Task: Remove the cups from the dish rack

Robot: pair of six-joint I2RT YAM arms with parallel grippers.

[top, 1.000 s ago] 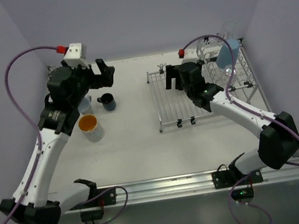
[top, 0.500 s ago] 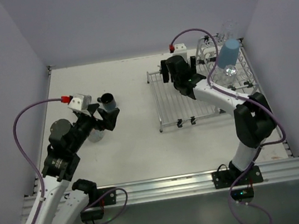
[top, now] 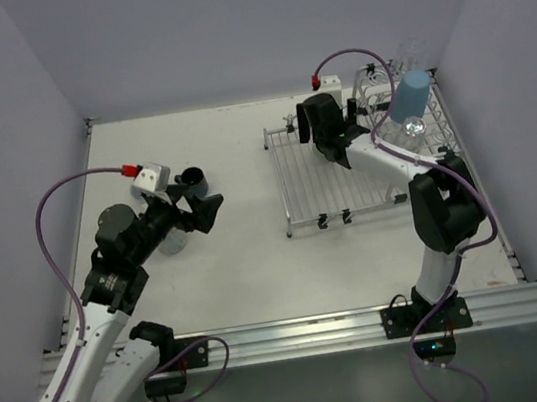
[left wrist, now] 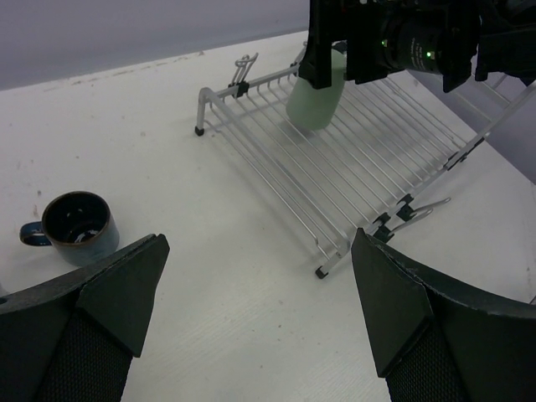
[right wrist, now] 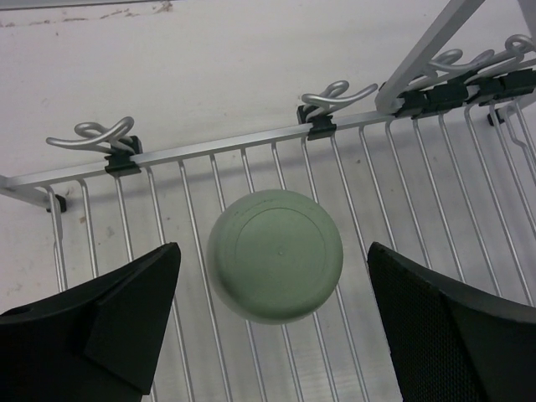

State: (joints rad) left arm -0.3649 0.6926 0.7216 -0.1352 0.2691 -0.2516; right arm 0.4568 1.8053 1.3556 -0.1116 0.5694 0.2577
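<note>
The silver wire dish rack (top: 310, 195) stands right of centre, its flat grid on the left and its raised section (top: 432, 141) on the right. A pale green tumbler (right wrist: 275, 254) stands upside down on the grid's far part; it also shows in the left wrist view (left wrist: 315, 100). My right gripper (right wrist: 273, 249) is open just above it, one finger on each side. A light blue tumbler (top: 412, 96) and a clear glass (top: 414, 126) sit in the raised section. A dark blue mug (left wrist: 77, 226) stands on the table. My left gripper (left wrist: 260, 310) is open and empty, near the mug (top: 195, 181).
Another clear glass (top: 415, 48) stands at the rack's far right corner. A pale cup (top: 174, 241) is mostly hidden under the left arm. Purple walls close in the table on three sides. The rack's near edge has clip feet (left wrist: 394, 226).
My left arm has pulled back from the far left toward the near side, its gripper now beside the mug. My right wrist has shifted slightly toward the rack's far edge, over the green tumbler.
</note>
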